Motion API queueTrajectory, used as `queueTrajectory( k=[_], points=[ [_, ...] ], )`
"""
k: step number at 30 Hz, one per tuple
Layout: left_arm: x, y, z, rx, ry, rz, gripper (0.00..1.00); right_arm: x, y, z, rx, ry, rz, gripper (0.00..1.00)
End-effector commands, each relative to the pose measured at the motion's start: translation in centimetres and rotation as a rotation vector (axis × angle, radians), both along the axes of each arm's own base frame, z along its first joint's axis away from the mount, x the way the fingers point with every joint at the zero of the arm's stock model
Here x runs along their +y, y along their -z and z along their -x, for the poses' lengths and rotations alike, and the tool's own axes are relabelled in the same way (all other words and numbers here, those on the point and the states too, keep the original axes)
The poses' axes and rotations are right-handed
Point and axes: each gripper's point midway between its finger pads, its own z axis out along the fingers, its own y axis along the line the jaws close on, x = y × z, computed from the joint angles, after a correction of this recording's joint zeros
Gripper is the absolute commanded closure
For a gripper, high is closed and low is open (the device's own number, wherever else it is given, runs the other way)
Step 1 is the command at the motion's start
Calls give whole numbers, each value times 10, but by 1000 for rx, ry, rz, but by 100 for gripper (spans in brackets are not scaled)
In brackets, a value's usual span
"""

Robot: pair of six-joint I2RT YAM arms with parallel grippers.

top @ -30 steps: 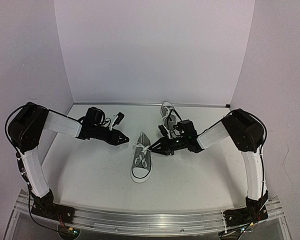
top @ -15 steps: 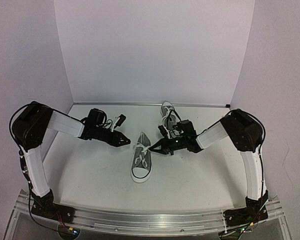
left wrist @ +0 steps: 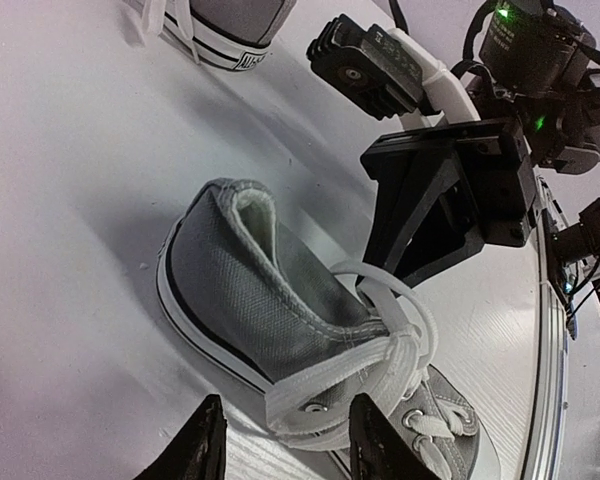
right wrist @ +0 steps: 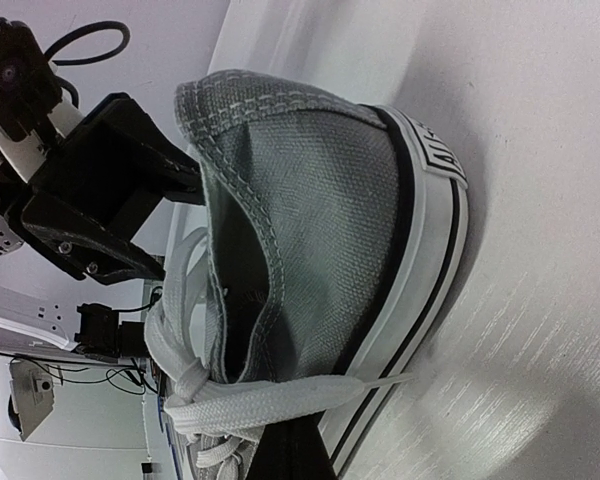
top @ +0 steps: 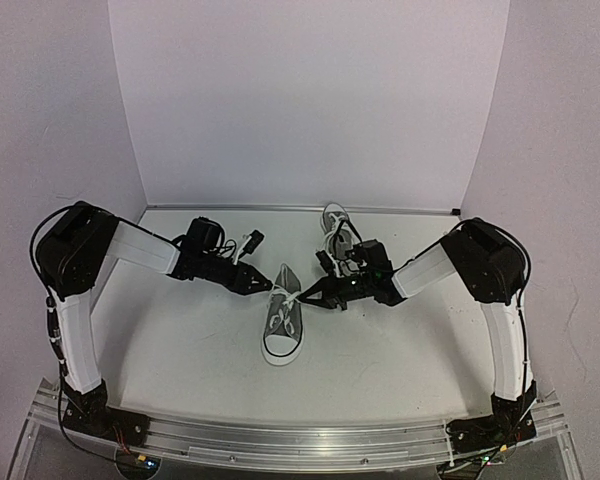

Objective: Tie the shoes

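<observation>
The near grey shoe (top: 281, 322) lies mid-table, toe toward the arm bases. My left gripper (top: 264, 284) is open at its left side. In the left wrist view its fingertips (left wrist: 208, 445) stand apart around a white lace loop (left wrist: 325, 395) on that shoe (left wrist: 250, 285). My right gripper (top: 306, 297) is at the shoe's right side, its jaws together. In the right wrist view its dark fingers (right wrist: 292, 452) meet on a flat white lace end (right wrist: 280, 398) by the shoe's collar (right wrist: 310, 220). The second shoe (top: 336, 226) lies farther back.
The second shoe's sole (left wrist: 225, 45) shows at the top of the left wrist view. The right arm's black gripper body (left wrist: 445, 190) stands close behind the near shoe, facing my left gripper. White walls (top: 310, 100) enclose the table on three sides.
My left arm has moved right, bringing its open gripper up to the near shoe's left side. The right arm and both shoes have not moved.
</observation>
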Motion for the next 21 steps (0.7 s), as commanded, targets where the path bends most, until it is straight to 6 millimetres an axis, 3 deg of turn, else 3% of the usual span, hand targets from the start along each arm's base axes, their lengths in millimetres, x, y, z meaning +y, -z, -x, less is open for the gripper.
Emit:
queueTrajectory(
  k=[1, 10, 16, 21],
  points=[
    [-15, -12, -9, -30, 25, 42, 61, 6, -14, -3, -45, -16, -34, 100],
    [-16, -11, -7, -39, 31, 44, 78, 4, -15, -2, -50, -13, -30, 100],
    [-9, -12, -10, -67, 0, 17, 98, -5, -18, -3, -50, 4, -26, 100],
    [3, -10, -15, -85, -46, -24, 100, -15, -15, 1, -43, 13, -15, 100]
  ],
)
